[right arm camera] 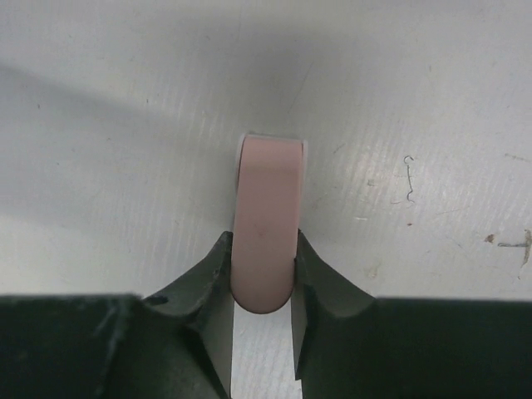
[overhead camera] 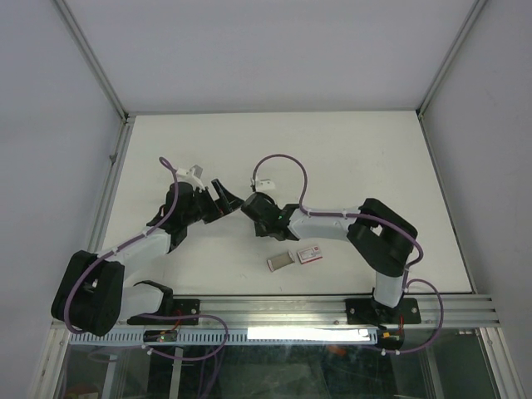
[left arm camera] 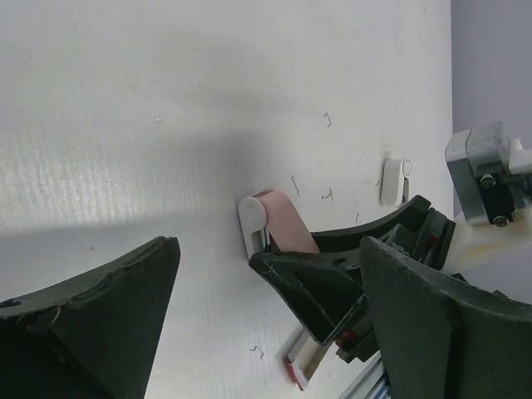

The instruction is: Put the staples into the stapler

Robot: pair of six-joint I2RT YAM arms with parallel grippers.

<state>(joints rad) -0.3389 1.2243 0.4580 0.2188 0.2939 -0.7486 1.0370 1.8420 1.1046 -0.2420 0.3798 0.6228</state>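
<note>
The stapler [right arm camera: 268, 191] is a small pink body on a white base [left arm camera: 249, 218], lying on the white table. My right gripper [right arm camera: 262, 241] is shut on it, both black fingers pressed against the pink sides near its rounded rear end. In the left wrist view my left gripper [left arm camera: 266, 249] stands open just short of the stapler's [left arm camera: 281, 218] white front end. From above, the two grippers [overhead camera: 226, 195] [overhead camera: 252, 208] meet tip to tip and hide the stapler. The red staple box [overhead camera: 307, 254] and its grey inner tray [overhead camera: 280, 262] lie side by side near the front; staples inside cannot be made out.
Loose bent staples [right arm camera: 407, 179] [left arm camera: 295, 184] lie scattered on the table around the stapler. A small white piece [left arm camera: 395, 179] lies beyond the stapler in the left wrist view. The aluminium rail [overhead camera: 332, 309] runs along the near edge in front of the box.
</note>
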